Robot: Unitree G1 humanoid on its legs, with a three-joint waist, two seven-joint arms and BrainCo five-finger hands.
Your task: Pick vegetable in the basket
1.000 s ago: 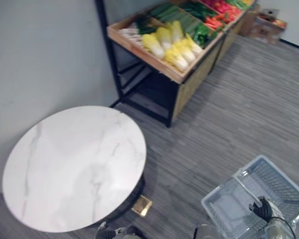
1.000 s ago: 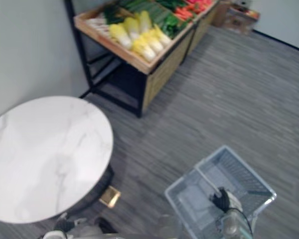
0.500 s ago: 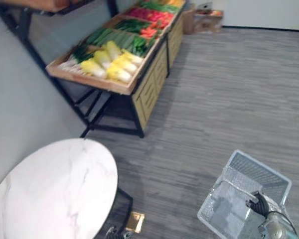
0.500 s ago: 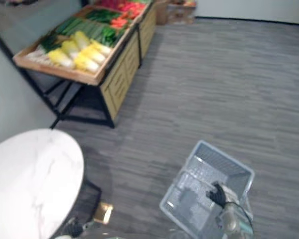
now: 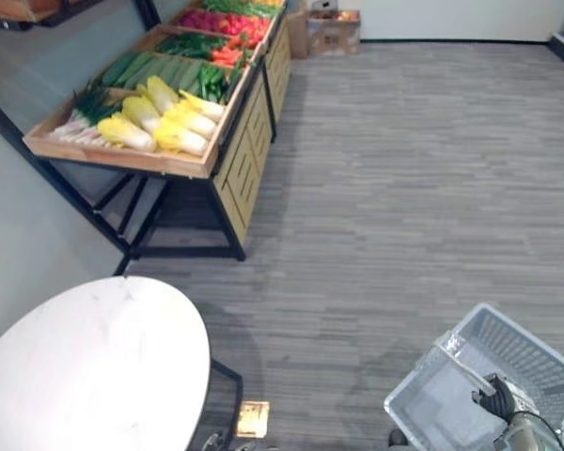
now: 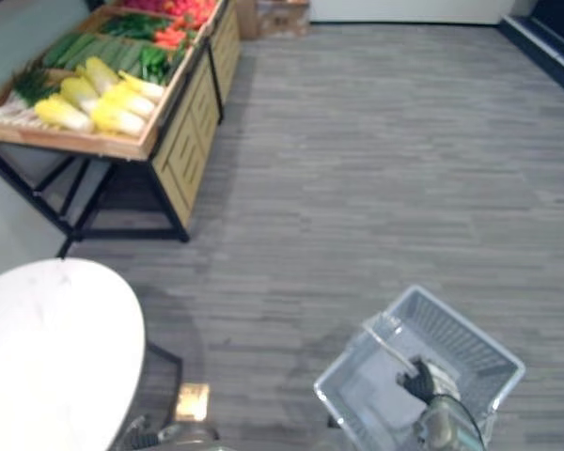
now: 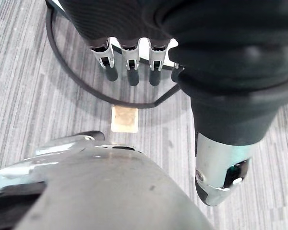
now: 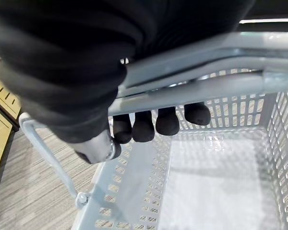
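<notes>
The approach to the produce is judged to be the step in hand, with nothing picked as yet. The basket is carried by its handle, round which the dark-tipped fingers of the right hand are curled and clamped. Below those fingertips the basket's bare floor is seen, and no vegetable lies in it. The fingers of the left hand are held straight and a little apart, nothing between them, with the table's dark curved base, a brass-coloured plate and the striped grey floor beyond their tips.

The vegetables are found well apart from both sets of fingers, on a wooden stand: pale yellow cabbages, with green and red produce behind them. A walk to the stand is called for next, then a reach with the free left fingers.

The basket is of grey perforated plastic, rectangular and stiff-walled, and its handle is of smooth rounded bars. The cabbages are long, leafy and likely yielding. A round marble-patterned table stands nearer.
</notes>
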